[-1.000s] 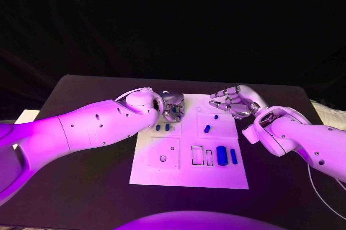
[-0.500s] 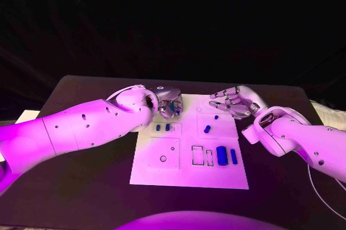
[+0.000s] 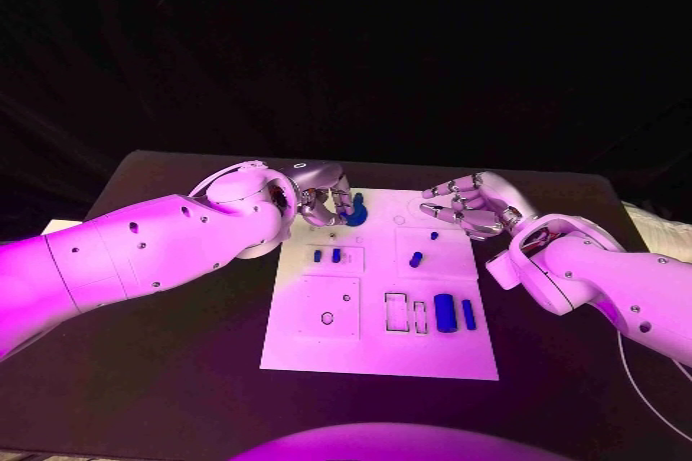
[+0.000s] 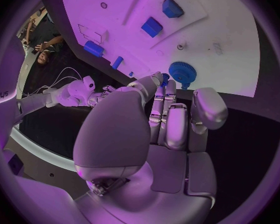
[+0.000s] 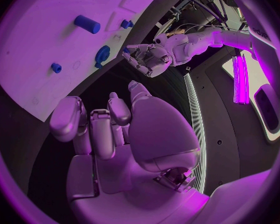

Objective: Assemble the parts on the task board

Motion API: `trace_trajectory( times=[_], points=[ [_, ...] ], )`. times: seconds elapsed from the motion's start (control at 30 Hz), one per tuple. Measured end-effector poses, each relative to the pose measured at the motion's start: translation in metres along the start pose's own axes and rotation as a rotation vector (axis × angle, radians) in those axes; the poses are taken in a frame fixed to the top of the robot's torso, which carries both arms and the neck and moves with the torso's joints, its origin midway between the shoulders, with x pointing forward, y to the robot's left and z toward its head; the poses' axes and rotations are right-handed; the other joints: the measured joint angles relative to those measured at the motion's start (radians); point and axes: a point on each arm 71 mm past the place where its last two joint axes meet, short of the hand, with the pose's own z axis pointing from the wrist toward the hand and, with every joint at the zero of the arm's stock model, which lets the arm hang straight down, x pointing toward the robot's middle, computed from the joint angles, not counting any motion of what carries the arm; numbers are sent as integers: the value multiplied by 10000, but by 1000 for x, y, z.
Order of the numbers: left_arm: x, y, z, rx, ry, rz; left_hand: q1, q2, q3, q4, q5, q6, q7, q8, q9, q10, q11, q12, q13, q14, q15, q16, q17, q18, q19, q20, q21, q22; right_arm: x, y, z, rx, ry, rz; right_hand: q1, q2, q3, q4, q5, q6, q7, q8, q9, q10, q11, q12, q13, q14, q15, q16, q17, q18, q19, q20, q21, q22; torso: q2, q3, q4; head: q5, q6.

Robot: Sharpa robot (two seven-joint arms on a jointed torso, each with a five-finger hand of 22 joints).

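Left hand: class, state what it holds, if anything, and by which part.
The left hand holds a small blue part between its thumb and fingertips.

Room was dim, board (image 3: pixel 378 321) glared brightly, background stayed black, and wrist views bent strongly at their rims.

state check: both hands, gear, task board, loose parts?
left hand: pinches a small blue part
gear: lying flat, beside left hand at the board's far corner
right hand: holds nothing, fingers apart
task board: flat on table
other parts: lying on board
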Motion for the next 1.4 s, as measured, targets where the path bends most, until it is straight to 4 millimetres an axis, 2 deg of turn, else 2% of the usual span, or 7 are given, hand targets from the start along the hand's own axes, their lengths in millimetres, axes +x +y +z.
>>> trace_trajectory(
  times=[0.17,0.5,1.4],
  points=[
    [2,8,-1,-232,122,-142,-28,-5,0,0,0,0,0,0,0,5,-3,-6,0,0,0,0,0,2,0,0,22,5,0,0,0,-2,3,6,0,0,0,0,0,0,0,0,0,0,0,0,0,0,0,0,0,0,0,0,0,1,11,-11,-9,7,-7],
    [14,20,-3,-578,522,-268,-41,-18,-1,-1,-1,57,12,0,-9,34,-32,-28,3,0,0,0,-51,1,0,0,22,27,0,0,0,7,-3,3,0,0,0,0,0,0,0,0,0,0,0,0,0,0,0,0,-1,0,0,0,0,1,13,-8,-18,6,-44],
    [22,22,-3,-706,1061,-306,-107,-7,-4,1,-21,70,-2,0,-17,89,-17,-64,10,0,0,0,-86,1,0,1,71,92,0,0,-1,7,0,11,0,0,0,0,0,0,0,0,0,0,0,0,0,0,0,0,-3,1,0,0,0,1,13,-6,-23,-2,-103]
  ],
)
